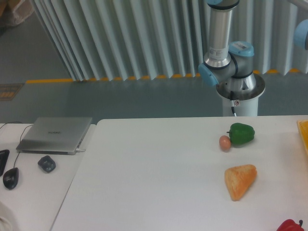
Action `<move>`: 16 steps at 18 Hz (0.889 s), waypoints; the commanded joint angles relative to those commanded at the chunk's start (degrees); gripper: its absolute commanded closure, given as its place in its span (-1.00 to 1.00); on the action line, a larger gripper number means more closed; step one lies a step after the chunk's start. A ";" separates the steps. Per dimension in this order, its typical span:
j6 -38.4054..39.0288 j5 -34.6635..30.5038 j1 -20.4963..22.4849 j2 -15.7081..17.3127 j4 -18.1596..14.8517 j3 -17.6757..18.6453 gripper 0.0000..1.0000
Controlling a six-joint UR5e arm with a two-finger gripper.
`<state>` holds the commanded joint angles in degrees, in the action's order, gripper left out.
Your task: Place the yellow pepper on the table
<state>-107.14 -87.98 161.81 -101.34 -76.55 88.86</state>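
The yellow pepper is out of view. The white table (144, 183) fills the lower middle and right of the camera view. My gripper is out of the frame to the right; only the arm's base (239, 86), its upright grey link (219, 29) and a bit of a blue joint (303, 33) at the top right edge show. A narrow yellow-orange strip (303, 134) lies at the table's right edge, cut off by the frame, and I cannot tell what it is.
On the table lie a green pepper (241, 134) touching a small brown egg-like ball (224, 142), an orange wedge (239, 180), and a red pepper (290, 225) at the bottom right. The left desk holds a laptop (55, 134), a mouse (10, 177) and a dark lump (46, 163).
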 joint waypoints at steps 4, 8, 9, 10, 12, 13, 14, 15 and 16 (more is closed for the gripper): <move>-1.31 -1.66 0.00 -0.17 0.09 0.00 -1.00; -5.18 -7.03 -0.09 -1.32 0.26 0.00 -1.00; -4.75 -6.95 0.00 -1.75 0.00 0.00 -1.00; -4.05 -6.94 0.35 -2.11 0.00 -0.09 -1.00; -3.87 -6.33 1.31 -2.46 0.96 -0.09 -1.00; -3.87 -6.07 1.49 -2.72 1.58 -0.09 -1.00; -3.95 -6.07 1.76 -3.07 2.28 -0.17 -1.00; -3.87 -6.07 2.11 -3.60 2.89 -0.26 -1.00; -3.78 -6.07 2.37 -4.21 3.42 -0.26 -1.00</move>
<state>-110.92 -94.04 164.18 -105.55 -73.13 88.59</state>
